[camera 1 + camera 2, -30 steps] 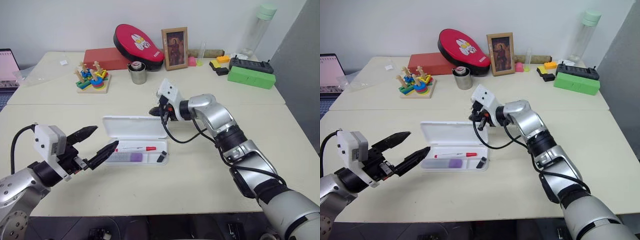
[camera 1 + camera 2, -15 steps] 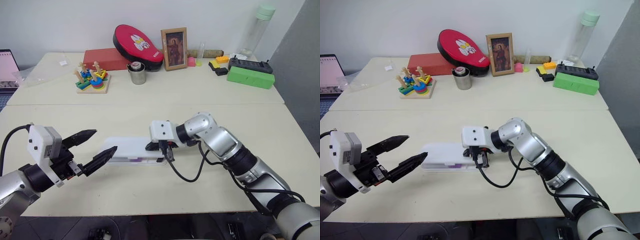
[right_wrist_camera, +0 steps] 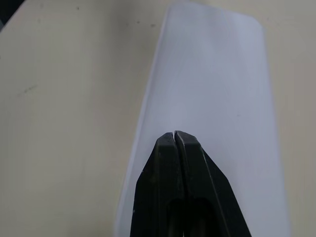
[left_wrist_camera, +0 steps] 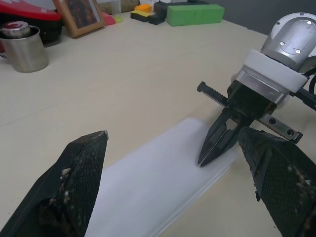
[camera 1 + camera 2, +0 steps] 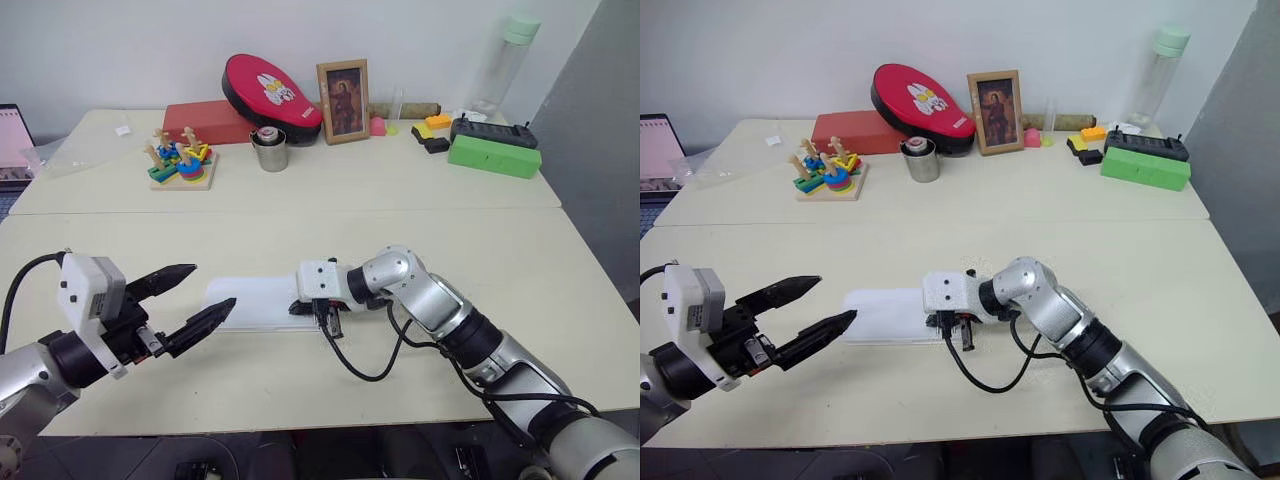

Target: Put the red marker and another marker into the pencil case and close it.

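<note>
Left gripper [image 5: 194, 298] nearest, near front-left corner of table [image 5: 420, 190], fingers spread wide, nothing between them, tips just short of the case's left end. Pencil case [image 5: 255, 302] flat on table toward front edge, lid down over tray; red marker and other marker not visible, presumably inside. Right gripper [image 4: 210, 148] at case's right end, fingers pinched together, holding nothing, tips resting on or just above lid; contact hard to confirm.

Risks from here:
- Lid possibly only lying down, not latched. Pressure at one end alone could leave the other end sprung.
- Pressing off-centre near the edge could skid or tip the light plastic box toward front edge of table; left gripper not bracing it.
- Tips sliding off smooth lid on a hard push.
- Lifting away sharply could flip an unlatched lid back up.

Far side, along back edge: metal cup [image 5: 268, 150], stacking toy [image 5: 180, 165], picture frame [image 5: 342, 87], green box [image 5: 492, 156], well apart from the work.
</note>
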Robot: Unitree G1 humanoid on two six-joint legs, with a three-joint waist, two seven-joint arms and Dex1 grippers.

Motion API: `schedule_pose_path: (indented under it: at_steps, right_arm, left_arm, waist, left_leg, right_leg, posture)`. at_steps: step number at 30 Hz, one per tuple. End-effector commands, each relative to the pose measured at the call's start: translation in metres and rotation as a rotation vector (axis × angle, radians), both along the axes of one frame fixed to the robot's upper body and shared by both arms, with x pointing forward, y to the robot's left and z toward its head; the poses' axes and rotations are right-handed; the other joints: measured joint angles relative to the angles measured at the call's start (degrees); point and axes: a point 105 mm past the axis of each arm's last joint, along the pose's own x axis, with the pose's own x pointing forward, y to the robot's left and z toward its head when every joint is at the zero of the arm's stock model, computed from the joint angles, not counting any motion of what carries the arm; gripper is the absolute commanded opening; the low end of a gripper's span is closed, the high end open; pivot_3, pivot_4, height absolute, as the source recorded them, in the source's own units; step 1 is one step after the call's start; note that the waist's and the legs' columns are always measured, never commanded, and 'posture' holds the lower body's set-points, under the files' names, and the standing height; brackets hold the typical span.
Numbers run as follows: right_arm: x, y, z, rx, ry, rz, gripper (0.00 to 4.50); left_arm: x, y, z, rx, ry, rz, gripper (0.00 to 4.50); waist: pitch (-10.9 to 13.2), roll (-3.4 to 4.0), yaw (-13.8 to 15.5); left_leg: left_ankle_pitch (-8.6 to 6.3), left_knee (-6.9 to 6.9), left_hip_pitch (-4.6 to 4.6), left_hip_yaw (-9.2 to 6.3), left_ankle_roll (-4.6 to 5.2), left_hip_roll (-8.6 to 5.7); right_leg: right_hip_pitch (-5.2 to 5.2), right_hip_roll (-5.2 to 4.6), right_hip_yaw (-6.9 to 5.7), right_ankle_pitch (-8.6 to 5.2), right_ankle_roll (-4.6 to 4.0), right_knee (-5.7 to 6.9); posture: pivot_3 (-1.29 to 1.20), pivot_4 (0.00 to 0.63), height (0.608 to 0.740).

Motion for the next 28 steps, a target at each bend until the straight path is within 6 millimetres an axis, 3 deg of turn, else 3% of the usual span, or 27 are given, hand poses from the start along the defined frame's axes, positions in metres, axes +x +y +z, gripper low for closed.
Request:
schedule_pose_path:
  at_steps: [1,3,4,6,10,20,28]
  right_arm:
    - [0.006,-0.007,0.049,0.232,0.028,-0.035,0.02]
    - [0.014,-0.020,0.067,0.322,0.071,-0.094,0.02]
    - [0.021,-0.031,0.070,0.339,0.089,-0.142,0.38]
    - [0.032,-0.050,0.071,0.345,0.100,-0.221,0.67]
    - [0.053,-0.096,0.077,0.391,0.117,-0.403,1.82]
    - [0.048,-0.151,0.056,0.370,0.141,-0.622,4.46]
    - [0.045,-0.171,0.056,0.335,0.135,-0.657,4.49]
  left_arm:
    - [0.002,0.008,0.007,0.027,-0.035,0.021,4.50]
    - [0.005,0.013,0.007,0.028,-0.039,0.046,4.50]
    - [0.008,0.018,0.006,0.029,-0.041,0.066,4.50]
    - [0.011,0.028,0.004,0.039,-0.036,0.111,4.50]
    - [0.025,0.074,-0.009,0.128,-0.003,0.322,4.50]
    - [0.033,0.126,-0.015,0.186,-0.021,0.495,4.50]
    - [0.031,0.142,-0.008,0.184,-0.043,0.539,4.50]
  waist:
    - [0.0,-0.01,0.2]
    - [0.1,-0.01,0.4]
    - [0.0,-0.02,0.4]
    - [0.0,-0.02,0.5]
    - [0.1,0.00,0.6]
    - [0.1,0.01,0.4]
    - [0.1,0.00,0.4]
  left_leg:
    - [0.00,0.00,-0.06,0.00,0.00,0.00]
    - [-0.01,-0.01,-0.08,0.00,-0.01,-0.01]
    - [-0.01,-0.02,-0.08,-0.01,-0.01,0.00]
    - [-0.02,-0.02,-0.07,-0.01,-0.02,-0.01]
    - [-0.02,-0.01,-0.07,0.01,-0.02,-0.01]
    - [-0.07,-0.09,-0.10,0.05,-0.02,0.00]
    - [-0.08,-0.04,-0.10,0.07,-0.03,0.01]
  right_leg:
    - [-0.03,0.00,0.00,0.01,0.01,-0.01]
    - [-0.05,0.00,0.00,0.11,0.19,-0.02]
    - [-0.05,0.00,-0.01,0.16,0.29,-0.02]
    - [-0.04,0.00,-0.01,0.15,0.29,-0.03]
    - [-0.06,0.00,0.00,-0.03,-0.04,-0.06]
    - [-0.10,0.00,0.00,0.03,0.12,-0.04]
    - [-0.09,0.00,0.01,-0.13,-0.06,-0.06]
  posture:
    - [0.00,0.150,0.740]
    - [0.00,0.150,0.740]
    - [0.00,0.150,0.740]
    - [0.00,0.150,0.740]
    - [0.00,0.150,0.740]
    - [0.00,0.150,0.740]
    - [0.00,0.150,0.740]
